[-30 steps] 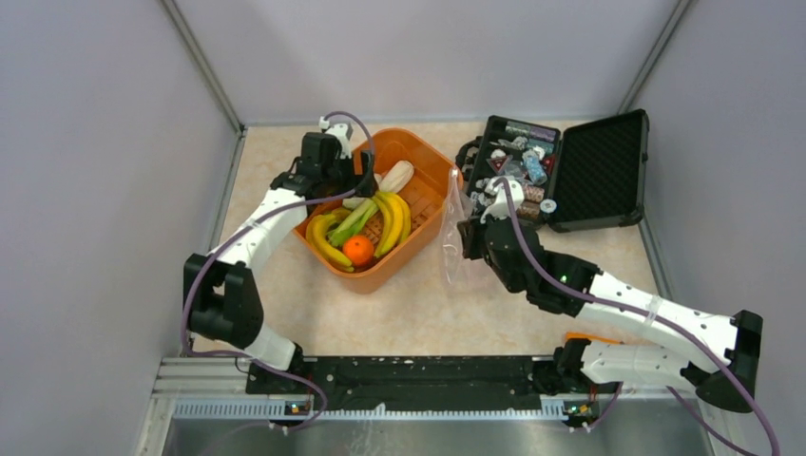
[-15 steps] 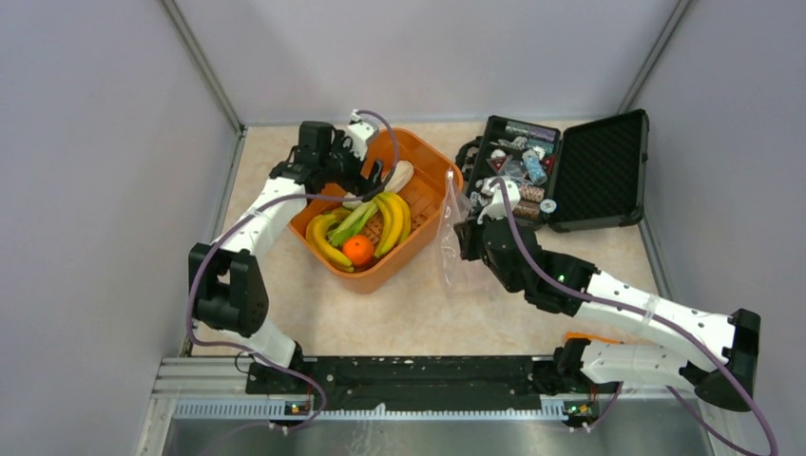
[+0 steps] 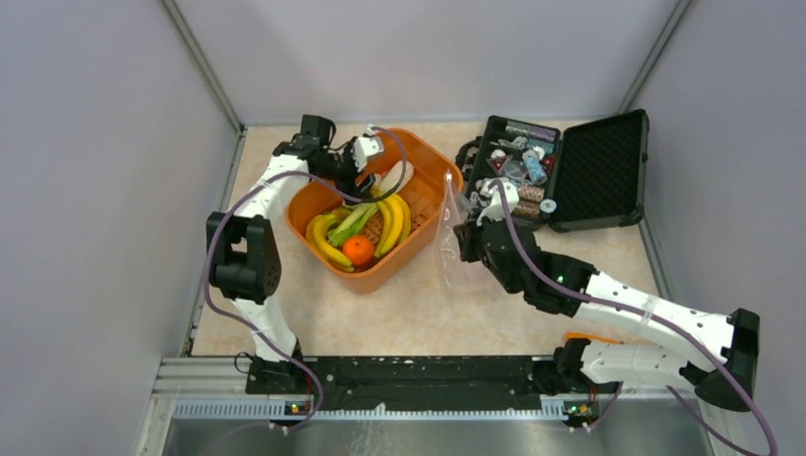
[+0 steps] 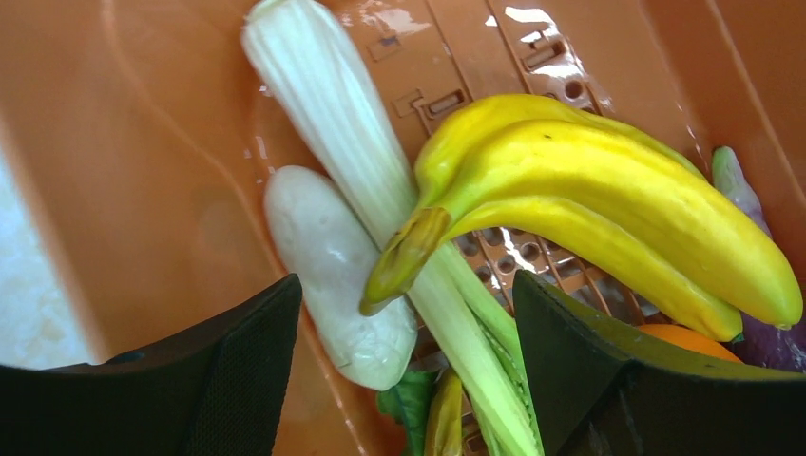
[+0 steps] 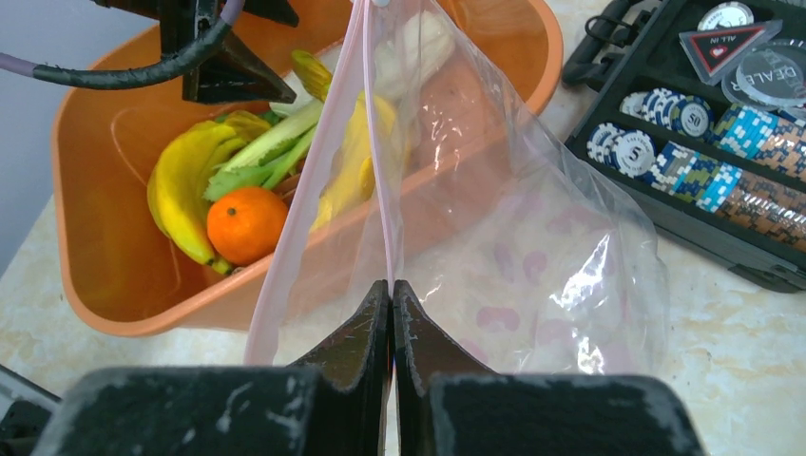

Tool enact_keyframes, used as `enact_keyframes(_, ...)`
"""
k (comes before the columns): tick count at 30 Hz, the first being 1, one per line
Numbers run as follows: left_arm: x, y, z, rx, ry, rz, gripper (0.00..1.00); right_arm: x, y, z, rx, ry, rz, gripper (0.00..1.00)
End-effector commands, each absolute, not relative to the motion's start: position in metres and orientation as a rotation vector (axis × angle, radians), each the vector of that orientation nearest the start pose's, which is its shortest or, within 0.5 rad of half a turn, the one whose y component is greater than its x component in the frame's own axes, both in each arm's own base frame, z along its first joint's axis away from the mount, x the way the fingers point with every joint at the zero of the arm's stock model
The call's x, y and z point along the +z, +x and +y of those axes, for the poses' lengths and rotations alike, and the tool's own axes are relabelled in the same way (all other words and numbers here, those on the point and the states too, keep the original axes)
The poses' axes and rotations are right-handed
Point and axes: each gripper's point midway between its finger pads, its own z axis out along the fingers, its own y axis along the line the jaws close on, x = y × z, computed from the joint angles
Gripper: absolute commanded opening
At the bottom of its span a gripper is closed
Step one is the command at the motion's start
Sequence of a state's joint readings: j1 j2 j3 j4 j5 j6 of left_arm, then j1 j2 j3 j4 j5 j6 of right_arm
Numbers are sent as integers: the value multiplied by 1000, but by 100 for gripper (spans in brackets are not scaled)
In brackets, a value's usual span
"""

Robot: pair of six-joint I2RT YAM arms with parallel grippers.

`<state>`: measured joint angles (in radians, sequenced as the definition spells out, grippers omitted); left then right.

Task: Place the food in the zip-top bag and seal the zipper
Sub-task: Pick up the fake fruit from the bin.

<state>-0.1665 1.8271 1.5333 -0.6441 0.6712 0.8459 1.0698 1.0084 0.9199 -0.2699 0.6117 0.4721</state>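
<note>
The food lies in an orange basket point(image 3: 425, 152): yellow bananas point(image 4: 608, 190), a whitish piece point(image 4: 333, 275), green stalks point(image 4: 333, 114) and an orange point(image 5: 245, 223). My left gripper point(image 4: 409, 370) hangs open low inside the basket. Its fingers stand on either side of the whitish piece's end, a banana stem and a stalk, touching none of them. My right gripper point(image 5: 392, 285) is shut on the pinkish zipper point(image 5: 375, 142) of the zip-top bag point(image 5: 532, 237). It holds the bag upright beside the basket's right wall, with the mouth parted. The bag's lower part rests on the table.
An open black case point(image 3: 589, 171) filled with poker chips point(image 5: 703, 161) sits right of the bag, its lid leaning back. Grey walls enclose the table on three sides. The left arm's cable point(image 5: 114, 74) loops over the basket.
My left gripper has turned and dipped a little in the basket, over the whitish piece. Its elbow has shifted forward and to the right. The right arm and bag have stayed still.
</note>
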Motion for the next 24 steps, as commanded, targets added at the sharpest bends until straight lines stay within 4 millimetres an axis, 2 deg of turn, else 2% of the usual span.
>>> enact_keyframes(1, 133, 419, -159, -566, 1448, 1881, 78, 268, 236, 244, 484, -126, 1851, 0)
enact_keyframes(4, 127, 419, -160, -576, 1448, 1883, 57, 267, 236, 245, 486, -126, 1852, 0)
enact_keyframes(7, 124, 421, -161, -567, 1403, 1883, 52, 265, 236, 248, 490, -133, 1856, 0)
enact_keyframes(13, 124, 419, -164, -543, 1369, 1825, 28, 264, 236, 250, 500, -134, 1858, 0)
enact_keyframes(14, 126, 418, -165, -546, 1365, 1814, 21, 264, 236, 250, 501, -134, 1858, 0)
enact_keyframes(16, 137, 415, -166, -547, 1358, 1799, 1, 263, 237, 251, 499, -131, 1859, 0)
enact_keyframes(19, 158, 408, -168, -541, 1313, 1784, 0, 261, 238, 250, 491, -121, 1862, 0)
enact_keyframes(24, 212, 393, -171, -491, 1209, 1662, 0, 260, 240, 253, 491, -119, 1866, 0)
